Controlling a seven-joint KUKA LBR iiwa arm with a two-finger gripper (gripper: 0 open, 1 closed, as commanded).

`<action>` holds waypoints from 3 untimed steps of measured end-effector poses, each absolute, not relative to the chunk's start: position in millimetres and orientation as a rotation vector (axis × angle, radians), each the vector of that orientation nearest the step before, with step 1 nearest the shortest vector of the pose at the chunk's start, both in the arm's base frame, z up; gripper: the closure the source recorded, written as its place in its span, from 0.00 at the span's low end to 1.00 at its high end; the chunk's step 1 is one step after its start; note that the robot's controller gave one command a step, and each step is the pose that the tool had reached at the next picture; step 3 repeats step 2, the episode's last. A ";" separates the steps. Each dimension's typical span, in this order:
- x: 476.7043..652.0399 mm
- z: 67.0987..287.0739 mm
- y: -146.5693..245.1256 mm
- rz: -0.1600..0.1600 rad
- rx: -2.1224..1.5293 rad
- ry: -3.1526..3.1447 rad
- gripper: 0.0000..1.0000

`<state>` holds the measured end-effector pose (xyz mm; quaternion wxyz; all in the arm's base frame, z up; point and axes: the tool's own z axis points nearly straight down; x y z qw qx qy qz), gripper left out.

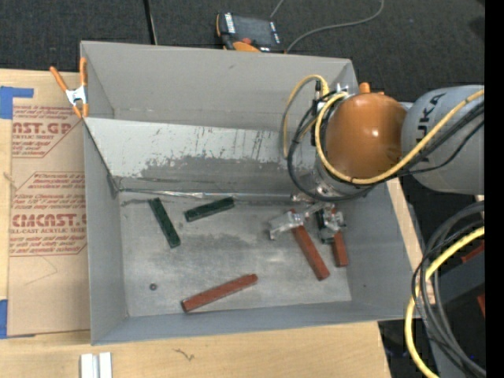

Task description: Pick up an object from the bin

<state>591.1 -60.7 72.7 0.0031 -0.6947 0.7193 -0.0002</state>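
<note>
Your arm (450,144) is silver-grey with smooth rounded links, and you can read dark KUKA lettering on the link nearest the wrist. The wrist wears a glossy orange dome cover (362,136). A yellow cable (318,128) loops round the dome's rim, with black cables (291,160) bundled beside it. You also have more cable loops (417,290), yellow and black, at lower right. The gripper (311,223) under the dome is small, bare silver metal with dark parts.
</note>
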 end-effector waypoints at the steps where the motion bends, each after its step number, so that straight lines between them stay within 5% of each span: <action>1: 591.3 73.7 -59.9 -0.001 -2.180 2.254 1.00; 2: 556.4 203.1 -55.1 -0.007 -2.187 2.247 1.00; 3: 556.4 203.1 -55.1 -0.007 -2.187 2.247 1.00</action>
